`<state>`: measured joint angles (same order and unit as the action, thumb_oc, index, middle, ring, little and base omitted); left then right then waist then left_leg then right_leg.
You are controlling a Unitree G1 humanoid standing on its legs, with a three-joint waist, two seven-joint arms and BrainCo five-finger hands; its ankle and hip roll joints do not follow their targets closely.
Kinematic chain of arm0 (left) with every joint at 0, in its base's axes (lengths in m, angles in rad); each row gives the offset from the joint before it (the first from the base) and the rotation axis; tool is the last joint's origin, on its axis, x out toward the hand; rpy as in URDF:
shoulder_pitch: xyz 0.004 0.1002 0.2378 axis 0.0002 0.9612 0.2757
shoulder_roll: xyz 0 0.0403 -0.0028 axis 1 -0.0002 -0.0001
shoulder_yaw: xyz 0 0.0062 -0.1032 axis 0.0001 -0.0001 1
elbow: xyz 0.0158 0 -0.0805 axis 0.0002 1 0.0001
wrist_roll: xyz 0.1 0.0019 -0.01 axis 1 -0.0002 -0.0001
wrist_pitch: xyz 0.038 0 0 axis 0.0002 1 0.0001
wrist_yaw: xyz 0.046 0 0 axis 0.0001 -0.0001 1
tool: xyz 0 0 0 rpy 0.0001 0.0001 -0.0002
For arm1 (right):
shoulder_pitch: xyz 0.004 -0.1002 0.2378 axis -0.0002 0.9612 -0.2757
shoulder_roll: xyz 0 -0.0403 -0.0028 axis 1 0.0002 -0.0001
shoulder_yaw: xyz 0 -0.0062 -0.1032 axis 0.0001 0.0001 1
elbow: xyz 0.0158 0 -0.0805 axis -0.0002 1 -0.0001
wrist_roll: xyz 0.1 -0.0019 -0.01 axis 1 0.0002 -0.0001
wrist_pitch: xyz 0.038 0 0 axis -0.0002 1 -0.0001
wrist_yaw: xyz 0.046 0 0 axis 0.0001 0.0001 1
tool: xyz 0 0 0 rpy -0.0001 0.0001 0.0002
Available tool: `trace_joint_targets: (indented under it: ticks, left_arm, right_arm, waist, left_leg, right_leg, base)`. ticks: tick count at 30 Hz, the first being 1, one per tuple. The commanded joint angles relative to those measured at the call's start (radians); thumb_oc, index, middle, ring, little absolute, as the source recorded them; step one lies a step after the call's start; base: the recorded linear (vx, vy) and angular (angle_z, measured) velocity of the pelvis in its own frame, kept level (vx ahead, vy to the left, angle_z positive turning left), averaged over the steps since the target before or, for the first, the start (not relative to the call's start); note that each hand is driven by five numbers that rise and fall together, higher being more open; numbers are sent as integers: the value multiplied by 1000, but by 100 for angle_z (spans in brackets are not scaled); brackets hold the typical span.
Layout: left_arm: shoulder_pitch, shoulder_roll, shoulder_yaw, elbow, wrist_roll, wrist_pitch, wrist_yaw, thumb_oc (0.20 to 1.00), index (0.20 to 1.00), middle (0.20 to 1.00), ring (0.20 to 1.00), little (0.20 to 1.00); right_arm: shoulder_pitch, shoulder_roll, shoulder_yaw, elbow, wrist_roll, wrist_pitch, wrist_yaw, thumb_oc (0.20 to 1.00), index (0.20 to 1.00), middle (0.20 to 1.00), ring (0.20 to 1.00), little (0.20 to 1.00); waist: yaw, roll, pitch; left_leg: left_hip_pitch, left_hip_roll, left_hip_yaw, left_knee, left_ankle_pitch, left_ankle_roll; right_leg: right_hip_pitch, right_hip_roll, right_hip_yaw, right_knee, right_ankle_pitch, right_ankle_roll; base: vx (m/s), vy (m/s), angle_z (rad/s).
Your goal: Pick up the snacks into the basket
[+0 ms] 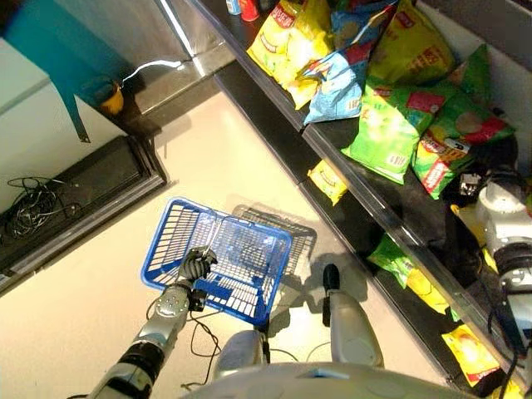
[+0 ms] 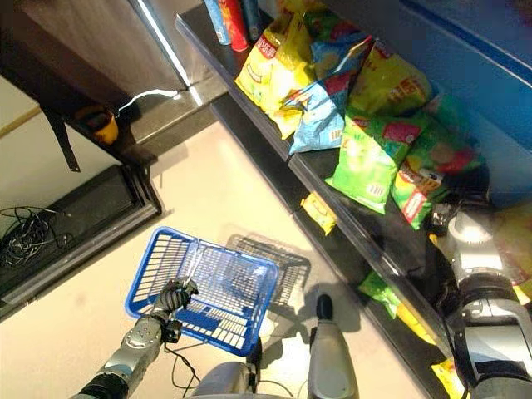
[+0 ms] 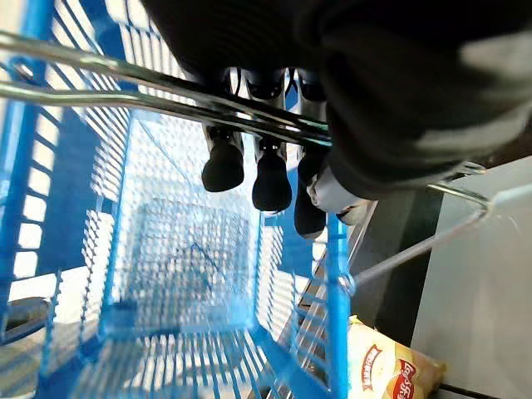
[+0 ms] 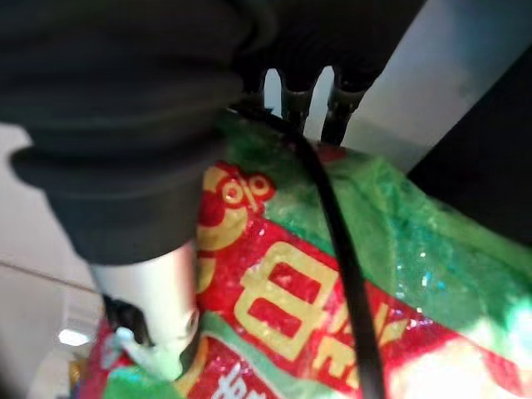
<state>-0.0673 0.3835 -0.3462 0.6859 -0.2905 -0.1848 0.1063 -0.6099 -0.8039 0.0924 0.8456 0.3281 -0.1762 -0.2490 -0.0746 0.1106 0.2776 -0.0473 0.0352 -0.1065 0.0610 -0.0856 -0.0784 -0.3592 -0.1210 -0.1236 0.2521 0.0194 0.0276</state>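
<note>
We see the left hand [image 1: 195,266] low at the near left, fingers [image 3: 223,166] curled round the metal handle [image 3: 150,87] of the blue basket [image 1: 170,233], which hangs above the pale floor [image 1: 233,150]. The right hand [image 4: 150,307] reaches out to the shelf [image 1: 391,195] on the right, lying against a green-and-red snack bag [image 1: 440,158]; we cannot tell whether its fingers grip it. More snack bags [image 1: 332,58] crowd the far shelf, well apart from the basket.
</note>
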Motion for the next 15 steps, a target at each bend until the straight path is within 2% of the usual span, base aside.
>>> trace_joint_targets:
  ticks: [1,2,9,15]
  left_arm:
    - [-54,74,10,-109,-29,-92,0,200,200,200,200,200]
    - [-54,73,11,-116,-32,-92,-1,200,200,200,200,200]
    - [-49,79,22,-125,-29,-97,-2,200,200,200,200,200]
    - [-35,72,61,-146,-6,-91,11,200,200,200,200,200]
  right_arm:
    - [-115,-59,103,34,16,-11,37,583,583,583,583,583]
    - [-131,-59,118,45,15,-9,39,200,200,200,200,200]
    - [-166,-88,202,56,-98,9,57,200,200,200,200,200]
    - [6,-33,65,-156,-64,-15,34,200,200,200,200,200]
  waist:
    - [35,-66,-12]
    - [35,-65,-8]
    - [34,-70,-2]
    - [16,-87,-5]
  left_leg:
    - [28,-78,-12,43,-45,25]
    - [27,-79,-14,44,-44,25]
    - [25,-82,-22,37,-37,25]
    - [25,-83,-20,41,-47,34]
  right_leg:
    - [41,-21,51,37,-66,67]
    - [40,-21,52,37,-64,67]
    - [36,-22,55,32,-56,67]
    - [44,-25,58,16,-41,75]
  base:
    - [0,0,0]
    - [-16,-8,4]
    - [-2,0,1]
    - [-5,21,1]
